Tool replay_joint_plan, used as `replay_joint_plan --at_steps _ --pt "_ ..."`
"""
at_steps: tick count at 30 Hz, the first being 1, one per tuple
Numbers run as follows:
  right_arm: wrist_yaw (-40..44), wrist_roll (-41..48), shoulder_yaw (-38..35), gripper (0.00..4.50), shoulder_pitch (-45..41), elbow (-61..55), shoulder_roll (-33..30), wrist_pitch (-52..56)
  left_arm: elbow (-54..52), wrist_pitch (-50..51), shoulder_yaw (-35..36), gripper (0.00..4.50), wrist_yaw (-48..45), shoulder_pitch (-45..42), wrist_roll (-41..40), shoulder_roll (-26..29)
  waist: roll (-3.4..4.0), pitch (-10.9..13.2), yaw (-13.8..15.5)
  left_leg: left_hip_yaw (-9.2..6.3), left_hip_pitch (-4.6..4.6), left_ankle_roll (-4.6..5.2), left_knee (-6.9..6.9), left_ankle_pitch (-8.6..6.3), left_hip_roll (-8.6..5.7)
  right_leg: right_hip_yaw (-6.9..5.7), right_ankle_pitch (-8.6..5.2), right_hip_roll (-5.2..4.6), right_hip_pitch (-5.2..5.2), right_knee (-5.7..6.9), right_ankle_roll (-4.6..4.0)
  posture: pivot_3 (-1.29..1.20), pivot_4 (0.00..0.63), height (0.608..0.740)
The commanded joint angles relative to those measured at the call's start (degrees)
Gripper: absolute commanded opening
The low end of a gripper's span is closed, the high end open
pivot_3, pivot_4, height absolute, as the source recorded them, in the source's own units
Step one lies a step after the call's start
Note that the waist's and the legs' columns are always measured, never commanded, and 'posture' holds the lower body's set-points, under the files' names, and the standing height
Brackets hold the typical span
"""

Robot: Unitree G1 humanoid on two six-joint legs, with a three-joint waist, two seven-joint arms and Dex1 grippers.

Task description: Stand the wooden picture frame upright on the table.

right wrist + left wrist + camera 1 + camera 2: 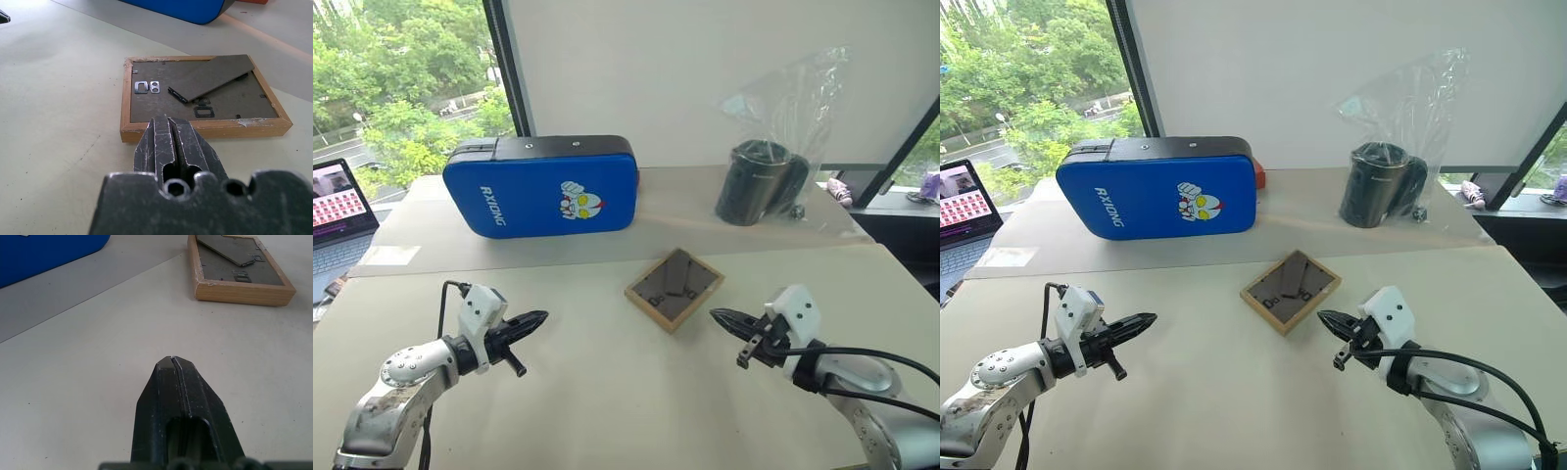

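Left eye view: the wooden picture frame (674,288) lies flat, back panel up, near the middle of the table (607,392). The left gripper (536,319) hangs at about 8 o'clock from the frame, well apart from it, its 2 fingers pressed together on nothing. The right gripper (720,317) hangs at about 4 o'clock, near the frame's corner but not touching it, also closed and empty. Behind the frame, at 11 o'clock, stands a blue case (543,186); at 1 o'clock, a black cylinder (754,182) in a clear bag.

Left wrist view: closed fingertips (172,363) hover over bare tabletop, frame and case beyond.

Right wrist view: the fold-out stand (212,77) lies flat against the back panel, just beyond the closed fingers (168,134).
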Motion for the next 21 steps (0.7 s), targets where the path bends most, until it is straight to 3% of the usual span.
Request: replay_joint_plan --at_steps 1,5,12,17,21 --pt "-3.7 -1.6 1.1 0.04 -0.4 -1.5 0.6 0.6 4.7 -1.3 -2.2 0.03 0.8 -5.8 2.1 -1.8 0.00 0.0 0.0 0.00 0.00 0.00 0.00 0.00 0.00 0.00 0.00 0.00 0.00 0.00 0.00 0.00 0.150 0.740" --pt "-12.0 -5.8 5.8 0.04 -3.5 -0.9 3.2 7.2 23.5 -8.3 -11.6 0.03 -0.3 -21.7 11.5 -6.1 -0.08 0.0 1.4 -0.12 0.02 -0.07 0.08 0.04 -0.06 -0.13 0.08 -0.02 0.15 0.05 -0.03 0.00 0.150 0.740" --pt "-21.4 -11.4 10.8 0.04 -10.2 3.6 6.8 16.3 59.2 -26.0 -21.5 0.03 -4.2 -44.1 23.3 -16.5 -0.08 0.0 0.7 -0.05 -0.27 -0.13 0.10 0.09 -0.09 -0.08 0.18 -0.01 -0.01 0.03 0.03 0.00 0.150 0.740" --pt "-24.7 -14.3 12.7 0.04 -13.7 6.6 8.2 20.6 79.4 -37.0 -25.7 0.03 -4.6 -55.5 30.1 -24.5 -0.09 0.0 0.0 -0.03 -0.60 -0.14 0.26 0.09 -0.15 -0.12 0.23 -0.05 -0.11 -0.15 0.20 0.00 0.150 0.740" --pt "-26.4 -16.2 13.2 0.04 -16.4 9.9 9.1 22.3 87.7 -41.0 -27.2 0.03 -4.5 -59.7 34.4 -29.2 -0.09 0.0 0.1 -0.02 -0.64 -0.05 0.35 0.04 -0.23 -0.12 0.25 -0.14 -0.08 -0.17 0.33 0.00 0.150 0.740"
